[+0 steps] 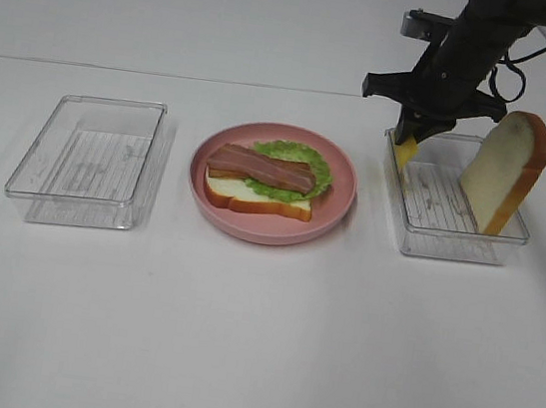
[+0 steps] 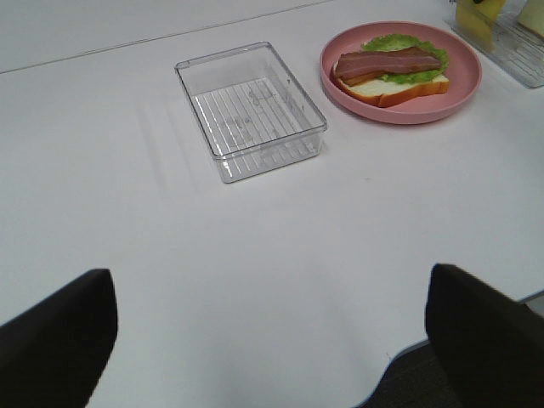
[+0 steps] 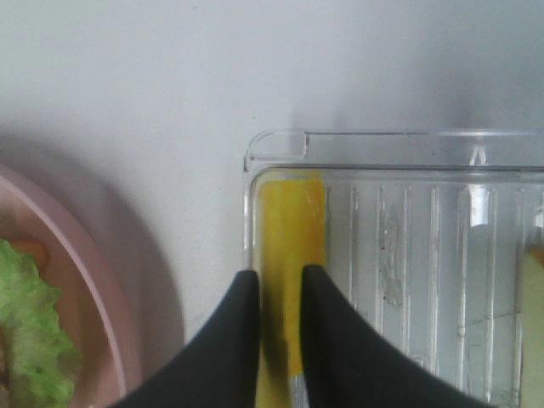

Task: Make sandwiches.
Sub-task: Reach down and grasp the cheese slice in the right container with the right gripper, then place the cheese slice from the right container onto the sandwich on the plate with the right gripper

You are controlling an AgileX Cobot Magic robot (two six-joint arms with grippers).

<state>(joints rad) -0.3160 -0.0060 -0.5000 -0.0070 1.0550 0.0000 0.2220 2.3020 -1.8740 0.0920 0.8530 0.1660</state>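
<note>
So the half-built sandwich is sitting on the pink plate in the middle of the table: one bread slice at the bottom, lettuce on it, bacon strips across the top. No cheese and no lid yet, so I'd call it a bit past halfway. The cheese step looks like the one in hand. The right gripper is down inside the clear tray on the right side, jaws drawn in narrow with the yellow cheese slice pinched between them. The cheese stands on edge right against the tray wall nearest the plate. The second bread slice leans upright at the far end of that same tray, well clear of the gripper. The left gripper hangs back over the near table, jaws spread wide, nothing in them, with the other clear tray ahead of it. Next move, I reckon: lift the cheese straight up so it doesn't catch on the wall, carry it across to the plate, and lay it flat over the bacon. A thin slice gripped on edge could easily flop or slip.
</note>
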